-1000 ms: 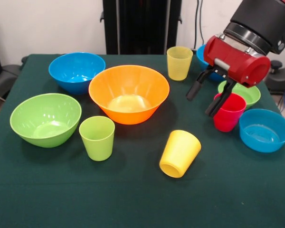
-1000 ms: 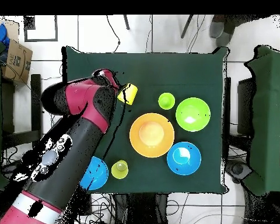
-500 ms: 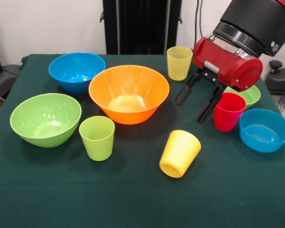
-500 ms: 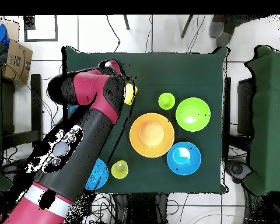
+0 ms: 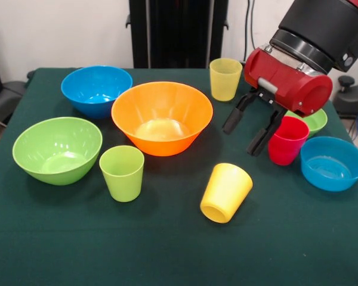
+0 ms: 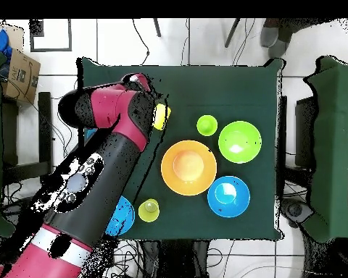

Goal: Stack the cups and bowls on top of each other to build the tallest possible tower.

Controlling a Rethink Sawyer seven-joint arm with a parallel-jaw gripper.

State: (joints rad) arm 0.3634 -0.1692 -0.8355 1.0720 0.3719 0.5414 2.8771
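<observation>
The red and black arm [image 6: 97, 181] reached from the table's [image 6: 228, 79] bottom-left corner toward the left edge, partly covering the bright yellow cup [image 6: 161, 116]. Mid-table sat the orange bowl [image 6: 188, 167], with the lime cup [image 6: 206, 125] and lime bowl [image 6: 239, 142] to its upper right. A blue bowl [image 6: 228, 196] lay nearer the bottom edge, as did the paler yellow cup [image 6: 148, 210] and another blue bowl [image 6: 123, 214].

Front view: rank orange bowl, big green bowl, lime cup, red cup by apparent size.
1. orange bowl, clearly largest.
2. big green bowl.
3. lime cup and red cup: look about alike; the lime one stands nearer the camera and the gripper overlaps the red one's edge, so no ranking.
</observation>
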